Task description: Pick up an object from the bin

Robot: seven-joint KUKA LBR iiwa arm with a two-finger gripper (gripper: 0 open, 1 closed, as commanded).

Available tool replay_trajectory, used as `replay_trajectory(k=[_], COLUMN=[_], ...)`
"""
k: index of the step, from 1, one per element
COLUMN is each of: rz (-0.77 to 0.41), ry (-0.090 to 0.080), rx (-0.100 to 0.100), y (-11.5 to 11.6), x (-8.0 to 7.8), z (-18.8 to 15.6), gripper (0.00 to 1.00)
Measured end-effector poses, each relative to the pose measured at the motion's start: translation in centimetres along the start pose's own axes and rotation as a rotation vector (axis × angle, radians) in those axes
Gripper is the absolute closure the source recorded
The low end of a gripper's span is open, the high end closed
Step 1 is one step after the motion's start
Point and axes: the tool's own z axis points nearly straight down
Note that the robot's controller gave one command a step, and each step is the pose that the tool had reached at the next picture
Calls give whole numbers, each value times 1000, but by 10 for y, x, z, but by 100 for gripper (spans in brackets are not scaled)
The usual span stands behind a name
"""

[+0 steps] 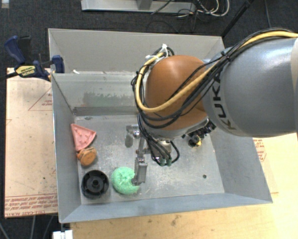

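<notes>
Green fuzzy lump (120,181) sits at the near side of the bin (63,148), left of centre. My gripper (139,177) is down at the lump's right edge, touching it as far as I can see. Can't tell if it's spread or pinched from up here. Just left of the lump is a black round cap (94,183). Farther back there's an orange-brown blob (87,156), right beside a pink wedge (82,135).

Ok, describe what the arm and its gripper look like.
The arm is a thick, rounded grey link with dark KUKA lettering. A glossy orange-brown dome covers the wrist, looped by yellow and black cables. The gripper below is slim grey metal.
</notes>
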Motion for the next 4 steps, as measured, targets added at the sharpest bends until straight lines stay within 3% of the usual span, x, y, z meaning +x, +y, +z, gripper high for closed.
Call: replay_trajectory(k=[1, 2, 3, 4], rz=[4, -282, -321, -153], ry=[-8, -12, -9, -8], rx=[-1, 1, -1, 0], y=[-1, 48, 73, 73], x=[-2, 10, 9, 13], z=[-5, 27, 48, 59], gripper=[0, 0, 0, 0])
